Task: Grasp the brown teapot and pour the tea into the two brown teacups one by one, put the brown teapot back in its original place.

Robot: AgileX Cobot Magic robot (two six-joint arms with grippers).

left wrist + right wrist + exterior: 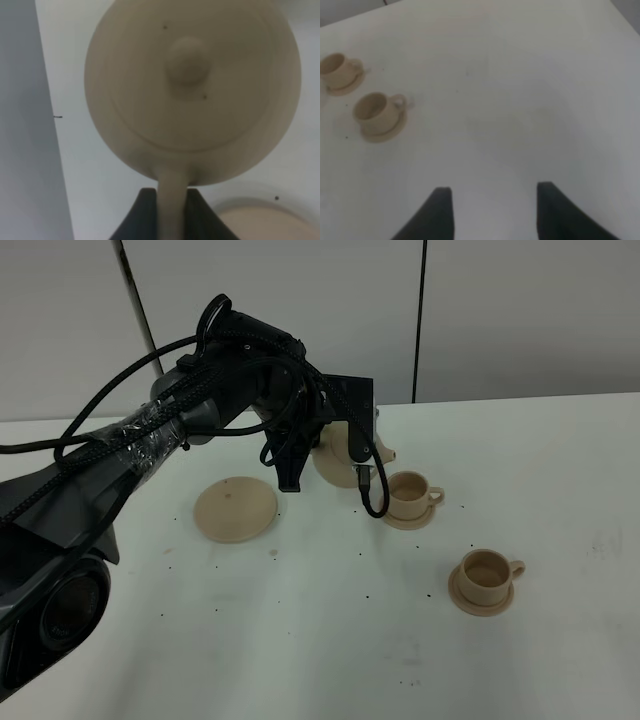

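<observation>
Pinching the teapot (190,100) by its thin handle (171,192), the left gripper (172,215) holds it lifted beside the far cup (408,492), right gripper (492,210) spread and idle, so honestly a slipping handle could dump tea onto the table (300,640).

Diffuse, even light, seemingly from overhead, rendered the white surface (300,640) bright without hard glare. Shadows were faint and soft, hugging the base of the nearer teacup (486,578). The high view was fairly sharp throughout. In the left wrist view the brown teapot (192,85), filling the frame, was dim and out of focus; the right wrist view was hazy, the right end effector (493,189) a blurred dark silhouette.
</observation>
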